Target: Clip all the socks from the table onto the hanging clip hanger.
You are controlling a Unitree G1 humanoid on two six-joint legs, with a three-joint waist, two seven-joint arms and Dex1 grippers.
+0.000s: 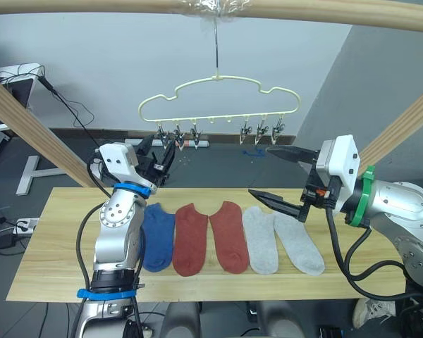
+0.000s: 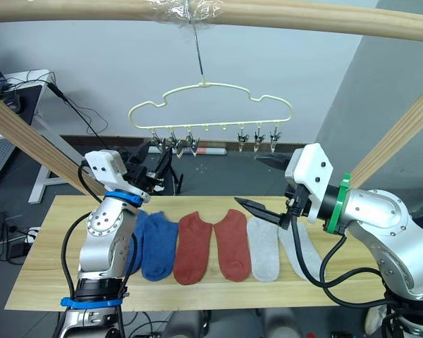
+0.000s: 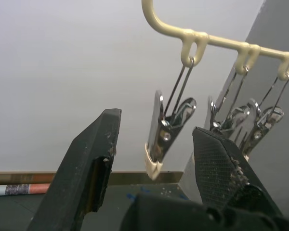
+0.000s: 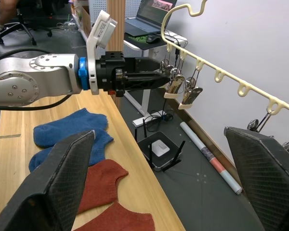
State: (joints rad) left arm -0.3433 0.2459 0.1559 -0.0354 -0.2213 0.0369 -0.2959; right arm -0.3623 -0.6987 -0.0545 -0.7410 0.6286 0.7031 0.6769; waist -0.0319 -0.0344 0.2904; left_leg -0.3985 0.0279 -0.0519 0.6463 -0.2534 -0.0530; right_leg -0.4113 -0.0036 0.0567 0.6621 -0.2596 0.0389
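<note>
Left gripper part open, leftmost clip of clip hanger between fingers, untouched. Right gripper wide, empty, right of centre. Socks in row on table, lower centre.

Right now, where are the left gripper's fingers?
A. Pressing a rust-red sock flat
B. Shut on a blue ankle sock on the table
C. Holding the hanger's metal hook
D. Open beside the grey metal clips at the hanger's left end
D: the left gripper is raised with open fingers straddling a grey metal clip on the pale yellow cloud-outline wire hanger; it holds no sock.
</note>
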